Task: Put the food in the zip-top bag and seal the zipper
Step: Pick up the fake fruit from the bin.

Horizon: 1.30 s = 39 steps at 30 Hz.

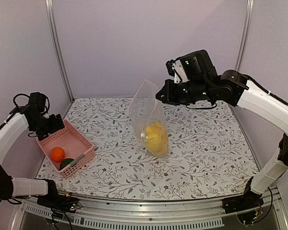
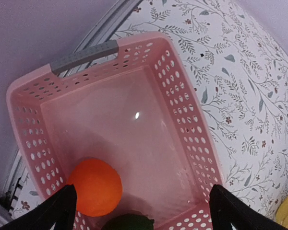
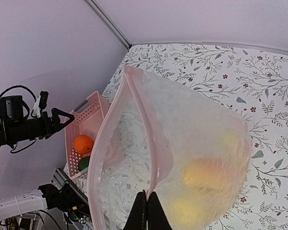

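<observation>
While one bag (image 1: pixel 150 117) hangs, basket (image 1: pixel 81 137) holds two fruits (image 1: pixel 57 154).

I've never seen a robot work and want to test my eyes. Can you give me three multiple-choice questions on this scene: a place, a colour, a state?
1. Fruits inside the clear bag are: A red, B yellow, C blue.
2. The orange lies: A on a plate, B under the bag, C in the pink basket.
3. The right tool is: A shut on the bag's edge, B wide open, C gripping the basket.
Answers: B, yellow shows through the plastic; C, beside a dark green piece; A, it visibly pinches the plastic.
</observation>
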Motion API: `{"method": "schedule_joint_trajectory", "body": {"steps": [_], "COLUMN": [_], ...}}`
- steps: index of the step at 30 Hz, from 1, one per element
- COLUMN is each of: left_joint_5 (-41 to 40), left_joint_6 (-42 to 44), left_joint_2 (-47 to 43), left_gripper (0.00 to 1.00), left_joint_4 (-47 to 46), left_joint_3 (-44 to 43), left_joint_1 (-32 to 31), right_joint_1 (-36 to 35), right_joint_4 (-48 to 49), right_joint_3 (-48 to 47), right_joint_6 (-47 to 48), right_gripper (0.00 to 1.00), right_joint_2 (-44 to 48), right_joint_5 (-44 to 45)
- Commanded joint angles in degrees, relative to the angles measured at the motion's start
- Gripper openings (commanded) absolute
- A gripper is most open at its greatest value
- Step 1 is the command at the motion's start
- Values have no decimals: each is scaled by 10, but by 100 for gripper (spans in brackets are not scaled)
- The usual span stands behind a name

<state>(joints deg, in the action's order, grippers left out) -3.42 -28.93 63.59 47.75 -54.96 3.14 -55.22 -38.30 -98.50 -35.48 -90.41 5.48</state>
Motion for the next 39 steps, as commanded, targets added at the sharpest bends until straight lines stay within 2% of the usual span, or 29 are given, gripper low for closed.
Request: {"method": "schedule_joint_trajectory", "body": {"steps": [1, 10, 17, 29, 39], "left_joint_5": [-26, -33, -43, -17, -66], "left_joint_6": [-1, 23, 27, 16, -3], "left_joint_2": [-9, 35, 65, 126, 165], "left_gripper": [95, 85, 84, 80, 80], "left_joint_4": [-30, -56, -58, -30, 2], "left_joint_3": [37, 63, 69, 70, 57], "left_joint_1": [46, 59, 72, 71, 62], "right_joint_1": [-2, -2, -2, -2, -2], "right_joint_4": [23, 25, 26, 30, 31], "right_joint_3": [11, 17, 22, 28, 32], "right_joint_6": [8, 15, 14, 11, 10], "right_gripper": [0, 0, 0, 0, 0], "right_joint_2": [10, 22, 27, 30, 35], "right_joint_5": [7, 10, 14, 15, 21]}}
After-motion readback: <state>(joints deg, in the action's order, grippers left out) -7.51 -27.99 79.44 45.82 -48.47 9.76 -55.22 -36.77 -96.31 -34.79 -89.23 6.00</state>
